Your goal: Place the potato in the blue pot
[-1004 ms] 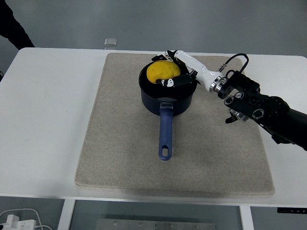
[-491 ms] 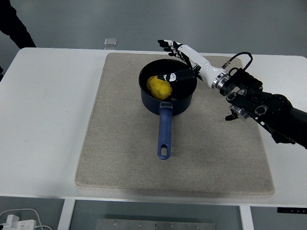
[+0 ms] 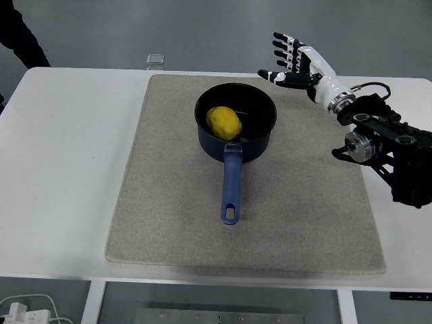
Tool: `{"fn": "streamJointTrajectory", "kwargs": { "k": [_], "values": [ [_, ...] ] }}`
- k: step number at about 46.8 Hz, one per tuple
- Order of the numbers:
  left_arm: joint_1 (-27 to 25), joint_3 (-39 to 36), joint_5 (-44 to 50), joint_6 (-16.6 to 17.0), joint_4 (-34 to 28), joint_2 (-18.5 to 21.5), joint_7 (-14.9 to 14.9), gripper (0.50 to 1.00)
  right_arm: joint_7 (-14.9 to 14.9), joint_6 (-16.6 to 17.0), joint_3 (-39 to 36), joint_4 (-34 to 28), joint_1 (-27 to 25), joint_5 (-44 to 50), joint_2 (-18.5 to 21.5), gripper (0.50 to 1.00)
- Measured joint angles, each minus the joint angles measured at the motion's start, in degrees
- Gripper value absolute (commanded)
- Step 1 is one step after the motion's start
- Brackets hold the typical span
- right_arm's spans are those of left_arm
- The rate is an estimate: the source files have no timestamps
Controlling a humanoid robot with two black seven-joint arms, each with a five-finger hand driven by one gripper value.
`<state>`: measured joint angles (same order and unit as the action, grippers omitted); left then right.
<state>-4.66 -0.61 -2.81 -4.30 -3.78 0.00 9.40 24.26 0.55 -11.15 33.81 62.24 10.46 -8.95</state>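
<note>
A yellow potato lies inside the dark blue pot, toward its left side. The pot stands on a beige mat, and its blue handle points toward the table's near edge. My right hand is raised above the mat's far right corner, up and to the right of the pot. Its fingers are spread and hold nothing. The black right arm comes in from the right edge. No left arm shows.
The mat covers the middle of the white table. A small clear box sits at the table's far edge. A person's dark sleeve shows at the top left corner. White cables lie below the table's near left.
My right hand let go of the potato, which dropped into the pot. The hand then rose and drew back to the right with its fingers spread.
</note>
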Motion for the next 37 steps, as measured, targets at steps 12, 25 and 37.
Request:
{"fn": "streamJointTrajectory", "kwargs": {
  "k": [12,25,37],
  "values": [
    [0.0,-0.18,0.0,0.0,-0.07,0.0,0.0,0.996,-4.93,0.19,-8.35,-0.09,-2.64,-8.89,-2.59,0.928],
    [0.0,-0.19,0.0,0.0,-0.09,0.0,0.0,0.996,-6.76,0.25,-11.67,-0.07,-2.73,-14.58,-4.31,0.928],
    [0.0,-0.12,-0.01,0.0,-0.02,0.0,0.0,0.996,-6.54,-0.36,-14.78,-0.69,-3.57,-15.88,-3.58,0.928]
  ]
}}
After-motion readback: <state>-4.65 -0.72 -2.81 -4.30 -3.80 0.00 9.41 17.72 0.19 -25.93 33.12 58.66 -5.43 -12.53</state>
